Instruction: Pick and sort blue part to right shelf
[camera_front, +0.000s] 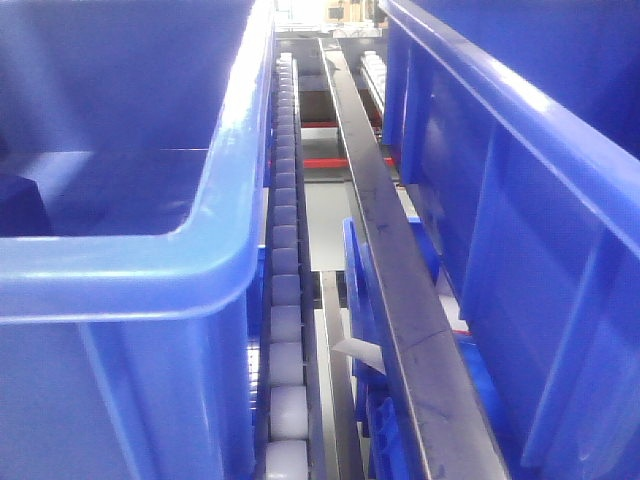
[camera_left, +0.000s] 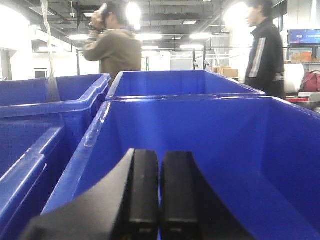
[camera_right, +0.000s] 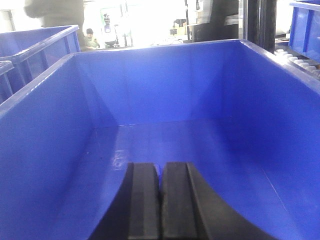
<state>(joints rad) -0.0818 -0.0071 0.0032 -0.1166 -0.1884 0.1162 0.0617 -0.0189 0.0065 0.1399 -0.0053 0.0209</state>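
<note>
The right shelf shows in the front view as a steel rail (camera_front: 400, 300) and a white roller track (camera_front: 285, 300) running between two large blue bins (camera_front: 120, 270) (camera_front: 540, 200). The blue part shows plainly in no view. A dark blue shape (camera_front: 20, 205) lies cut off at the left edge inside the left bin, and I cannot tell what it is. My left gripper (camera_left: 160, 154) is shut with nothing between its fingers, hanging over a blue bin (camera_left: 235, 140). My right gripper (camera_right: 161, 166) is also shut and holds nothing, over the bare floor of another blue bin (camera_right: 165, 100).
Two people (camera_left: 114, 47) (camera_left: 265, 50) stand beyond the bins in the left wrist view. More blue bins (camera_left: 50, 100) (camera_left: 175, 82) sit alongside and behind. A steel post (camera_right: 260, 22) and rollers (camera_right: 300, 62) lie at the right of the right wrist view.
</note>
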